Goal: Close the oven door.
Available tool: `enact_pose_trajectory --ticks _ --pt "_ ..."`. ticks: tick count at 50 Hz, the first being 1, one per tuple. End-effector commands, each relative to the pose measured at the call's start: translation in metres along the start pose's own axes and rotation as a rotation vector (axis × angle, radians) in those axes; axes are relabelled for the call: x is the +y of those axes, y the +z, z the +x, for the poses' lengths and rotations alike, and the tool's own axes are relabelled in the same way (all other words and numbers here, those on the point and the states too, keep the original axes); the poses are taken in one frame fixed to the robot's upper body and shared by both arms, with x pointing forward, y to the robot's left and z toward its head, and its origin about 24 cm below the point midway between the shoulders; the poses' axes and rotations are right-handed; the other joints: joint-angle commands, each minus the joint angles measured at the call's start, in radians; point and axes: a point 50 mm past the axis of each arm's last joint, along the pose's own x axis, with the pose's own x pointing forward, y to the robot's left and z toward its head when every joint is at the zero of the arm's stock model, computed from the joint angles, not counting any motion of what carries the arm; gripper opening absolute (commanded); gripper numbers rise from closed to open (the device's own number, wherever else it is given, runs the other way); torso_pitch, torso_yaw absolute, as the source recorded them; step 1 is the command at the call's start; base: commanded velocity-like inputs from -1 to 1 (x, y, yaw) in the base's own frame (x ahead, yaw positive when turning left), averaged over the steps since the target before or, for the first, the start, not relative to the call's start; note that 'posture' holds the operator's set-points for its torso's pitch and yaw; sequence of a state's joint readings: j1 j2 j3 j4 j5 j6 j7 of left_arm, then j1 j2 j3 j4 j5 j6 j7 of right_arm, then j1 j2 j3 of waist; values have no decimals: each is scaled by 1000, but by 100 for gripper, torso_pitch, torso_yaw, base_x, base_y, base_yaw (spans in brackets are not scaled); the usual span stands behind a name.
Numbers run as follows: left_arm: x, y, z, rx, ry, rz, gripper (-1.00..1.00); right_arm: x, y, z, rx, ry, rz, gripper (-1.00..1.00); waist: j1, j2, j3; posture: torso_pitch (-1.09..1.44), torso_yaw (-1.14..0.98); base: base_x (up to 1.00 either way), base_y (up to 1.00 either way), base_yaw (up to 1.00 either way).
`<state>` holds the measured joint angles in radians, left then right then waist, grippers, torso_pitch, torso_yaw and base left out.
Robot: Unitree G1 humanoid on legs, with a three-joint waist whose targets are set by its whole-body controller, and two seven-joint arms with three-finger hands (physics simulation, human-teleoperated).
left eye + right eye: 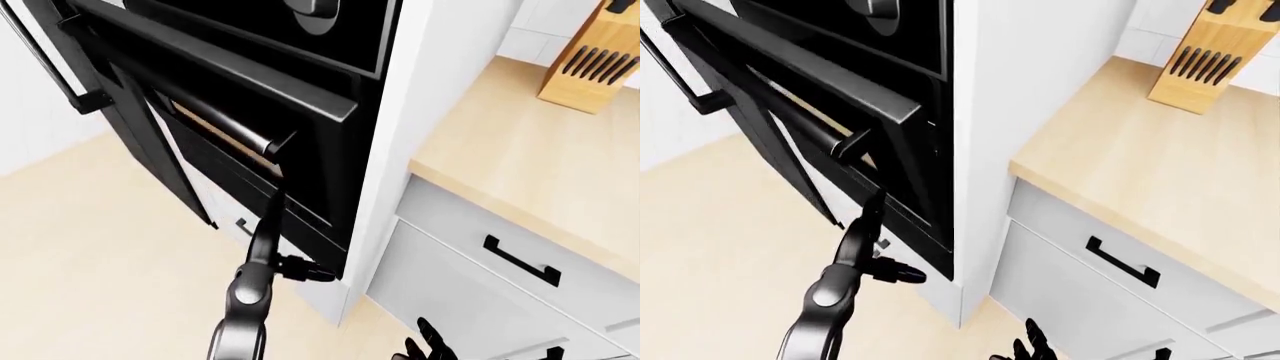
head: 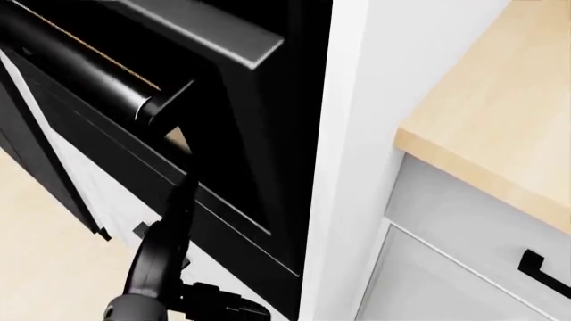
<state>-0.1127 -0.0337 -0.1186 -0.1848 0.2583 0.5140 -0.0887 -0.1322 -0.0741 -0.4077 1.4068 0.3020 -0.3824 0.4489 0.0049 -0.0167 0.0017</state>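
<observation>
The black oven door [image 1: 240, 82] stands tilted out from the oven, its top edge away from the front. Its dark bar handle [image 1: 225, 127] runs along under that edge. My left hand [image 1: 282, 236] reaches up from the bottom of the left-eye view; one finger [image 1: 272, 217] lies up against the door face just below the handle, and another sticks out to the right, so the hand is open. It also shows in the head view [image 2: 179, 221]. My right hand [image 1: 430, 346] is low at the bottom edge with fingers spread, empty.
A second black panel [image 1: 150, 142] with a bar handle [image 1: 50, 67] juts out at the left. A white cabinet side [image 1: 420, 112] borders the oven. To the right are a wooden counter [image 1: 540, 157], a knife block [image 1: 595, 60] and grey drawers [image 1: 520, 262].
</observation>
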Motion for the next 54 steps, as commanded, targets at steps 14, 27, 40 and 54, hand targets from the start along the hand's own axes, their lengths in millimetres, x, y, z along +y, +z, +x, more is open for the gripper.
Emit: enact_pose_trajectory --ticks 14,27,40,54 --pt "-2 41 -11 -129 -8 0 100 1 9 3 -42 12 -15 100 -1 -2 -18 0 0 0 0 0" --pt "-1 54 -15 -145 -8 -3 100 1 9 3 -42 12 -15 100 -1 -3 -17 0 0 0 0 0" --pt "-5 73 -23 -174 -16 -11 100 1 10 3 -41 14 -15 100 -1 -5 -14 0 0 0 0 0" --pt "-11 81 -29 -186 -31 -13 100 1 9 3 -42 14 -12 100 0 -8 -11 0 0 0 0 0"
